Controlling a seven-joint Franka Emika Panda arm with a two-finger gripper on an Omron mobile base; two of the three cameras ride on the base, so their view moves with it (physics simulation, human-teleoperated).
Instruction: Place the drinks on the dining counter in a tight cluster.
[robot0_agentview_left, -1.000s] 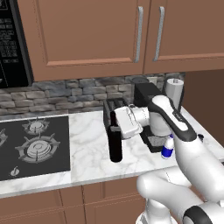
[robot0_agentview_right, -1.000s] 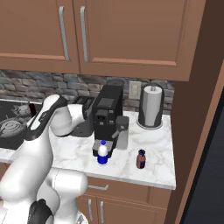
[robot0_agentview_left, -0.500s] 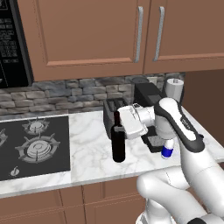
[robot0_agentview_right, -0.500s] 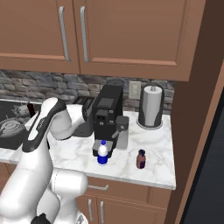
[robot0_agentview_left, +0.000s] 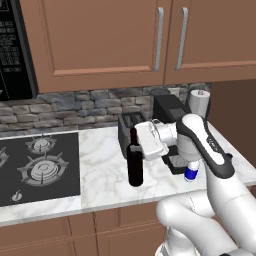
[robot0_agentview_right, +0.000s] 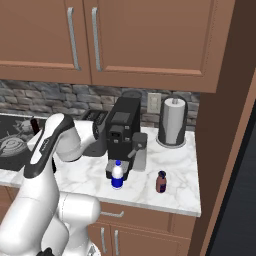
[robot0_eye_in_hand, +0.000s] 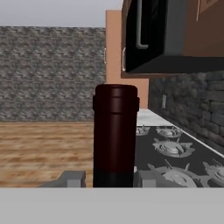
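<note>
- Wine bottle (robot0_agentview_left: 135, 165) first: you have a tall, near-black glass bottle with a slim neck and a dark red cap, standing upright on the marble counter (robot0_agentview_left: 100, 175) just right of the stove (robot0_agentview_left: 37, 167).
- Your gripper (robot0_agentview_left: 136, 146) reaches in from the right at neck height; in the hand view the neck (robot0_eye_in_hand: 115, 135) leaves space on both sides between the two fingertips (robot0_eye_in_hand: 72, 179), so the jaws sit wider than the neck, clamped on the wine bottle.
- You can see the small white bottle (robot0_agentview_right: 117, 175) with its blue band and blue cap standing near the front of the coffee machine (robot0_agentview_right: 122, 132), and the tiny reddish-brown bottle (robot0_agentview_right: 160, 181) to its right, apart from it and close to the counter's near edge.
- Behind the wine bottle you have the black toaster (robot0_agentview_left: 127, 132) close by, so the far side is tight; the near side has bare marble up to the counter edge.
- To the left the stove top begins just beside the bottle; to the right your own arm and the coffee machine take the room.
- A paper towel roll (robot0_agentview_right: 172, 122) stands at the far right by the wall, and cabinets (robot0_agentview_left: 100, 40) hang overhead.
- You cannot read any writing: the blue label is too small, and the wine bottle shows no legible label.
</note>
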